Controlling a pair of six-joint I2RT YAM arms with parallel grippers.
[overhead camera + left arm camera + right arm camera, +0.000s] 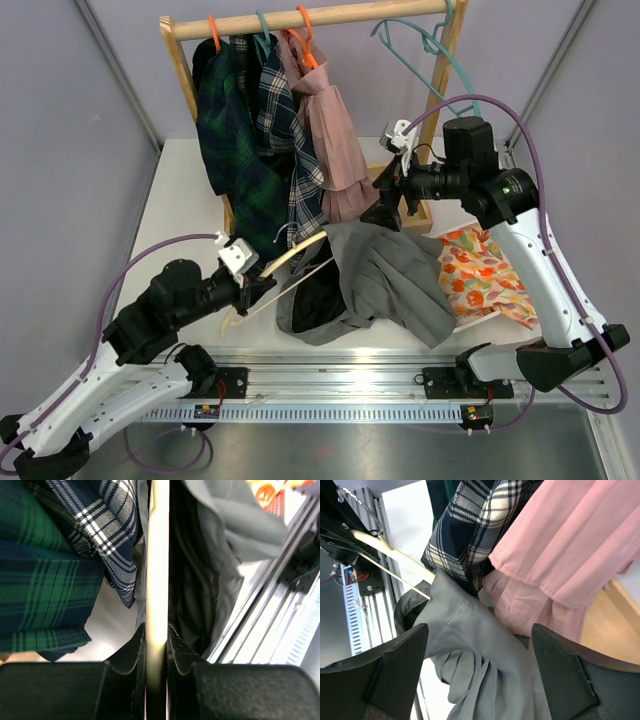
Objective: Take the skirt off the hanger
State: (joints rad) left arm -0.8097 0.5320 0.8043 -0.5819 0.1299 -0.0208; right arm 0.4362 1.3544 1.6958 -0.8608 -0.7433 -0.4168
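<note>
A grey skirt [385, 280] hangs over the table, its waist end draped over a cream wooden hanger [298, 252]. My left gripper [258, 285] is shut on the hanger's arm [158, 580], which runs straight up between its fingers [136, 652]. The skirt's dark lining [192, 600] hangs right of the hanger. My right gripper [385, 212] is open and hovers just above the skirt's far edge, below the rack. Its view shows the grey skirt [485, 645] between the wide-apart fingers [395, 670] and the hanger [395, 555] at upper left.
A wooden rack [300, 18] at the back holds a green plaid garment [235, 150], a navy plaid one [290, 140], a pink one [335, 140] and an empty teal hanger [420, 45]. An orange floral cloth [485, 275] lies at right. The metal rail [350, 385] runs along the near edge.
</note>
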